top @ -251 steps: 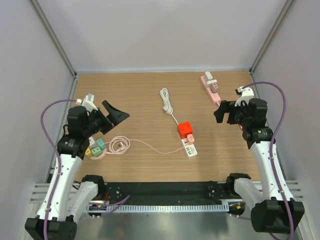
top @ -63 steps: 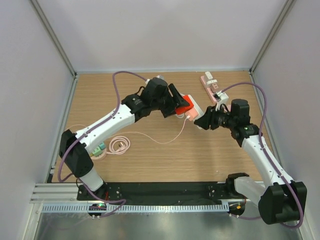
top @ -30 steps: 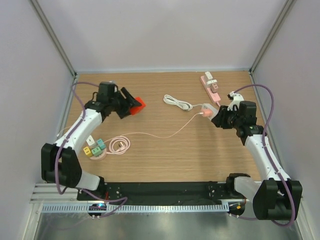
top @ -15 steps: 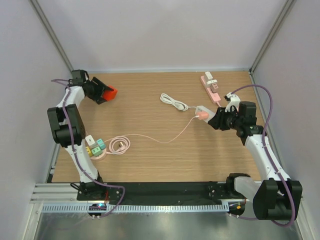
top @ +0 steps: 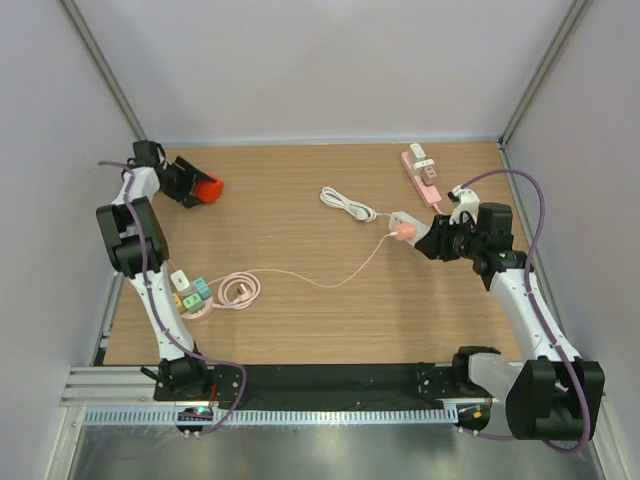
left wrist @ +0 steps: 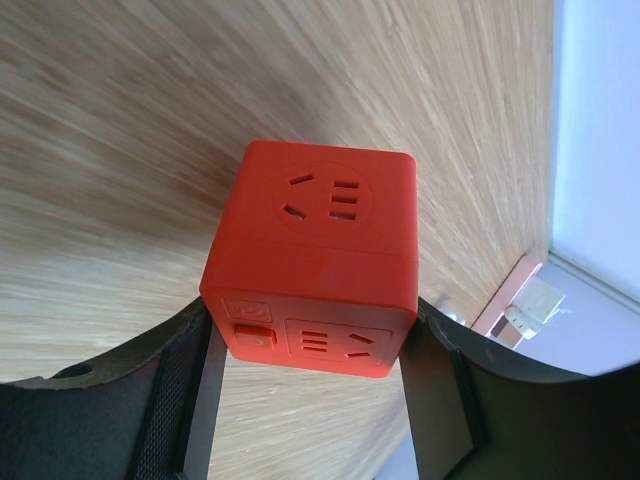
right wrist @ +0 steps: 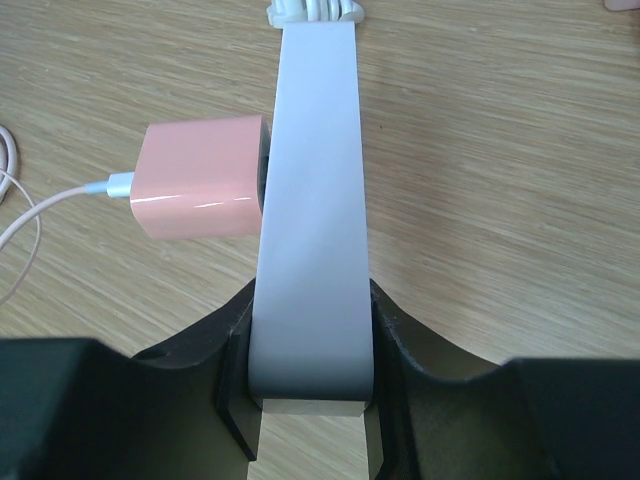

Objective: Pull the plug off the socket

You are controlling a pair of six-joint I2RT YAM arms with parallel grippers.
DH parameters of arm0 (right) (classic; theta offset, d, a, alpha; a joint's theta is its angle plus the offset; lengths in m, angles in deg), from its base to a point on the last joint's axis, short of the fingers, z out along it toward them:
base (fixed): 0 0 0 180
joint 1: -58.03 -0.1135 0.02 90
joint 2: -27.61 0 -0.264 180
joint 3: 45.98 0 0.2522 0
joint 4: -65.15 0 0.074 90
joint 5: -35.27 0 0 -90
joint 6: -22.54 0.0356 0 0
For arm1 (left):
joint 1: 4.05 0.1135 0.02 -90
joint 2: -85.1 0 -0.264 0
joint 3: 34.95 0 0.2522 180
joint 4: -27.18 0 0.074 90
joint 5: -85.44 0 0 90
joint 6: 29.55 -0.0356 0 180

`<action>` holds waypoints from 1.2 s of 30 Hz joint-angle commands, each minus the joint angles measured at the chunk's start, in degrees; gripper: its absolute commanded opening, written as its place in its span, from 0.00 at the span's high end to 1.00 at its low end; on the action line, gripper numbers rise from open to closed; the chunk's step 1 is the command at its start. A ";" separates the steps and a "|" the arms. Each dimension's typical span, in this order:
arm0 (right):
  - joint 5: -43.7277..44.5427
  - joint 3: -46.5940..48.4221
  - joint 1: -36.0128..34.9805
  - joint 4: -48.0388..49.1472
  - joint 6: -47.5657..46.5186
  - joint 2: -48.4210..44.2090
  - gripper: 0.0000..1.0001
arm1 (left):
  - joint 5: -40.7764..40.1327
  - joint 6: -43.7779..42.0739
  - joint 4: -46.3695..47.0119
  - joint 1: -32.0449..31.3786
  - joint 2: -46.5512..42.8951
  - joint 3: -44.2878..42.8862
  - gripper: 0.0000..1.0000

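From above, your left gripper (top: 193, 190) holds the red plastic cube plug (top: 208, 188) at the far-left corner, well apart from the long white socket strip (top: 404, 218). Left wrist: fingers (left wrist: 150, 400) clamped on its sides. Right wrist: right gripper (right wrist: 310, 335) pinches the strip, probably to anchor it; a pink charger block (right wrist: 200, 178) sits plugged in.

Cube plug (left wrist: 310, 270) red — socket strip (right wrist: 310, 200) white, charger (right wrist: 200, 177) pink, table (top: 300, 330) wood-grain.
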 commanded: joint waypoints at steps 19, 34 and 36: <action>-4.01 2.82 -0.26 2.37 -1.59 -0.93 0.99 | -2.45 -9.10 1.25 2.51 -23.64 12.72 0.00; -11.13 2.91 -0.61 1.23 -4.14 0.92 0.99 | 7.05 -6.74 20.41 -35.09 -39.13 31.46 0.02; -10.61 2.56 -1.05 2.19 -3.79 0.83 0.99 | 5.73 -0.43 25.57 -39.21 -39.66 34.18 0.03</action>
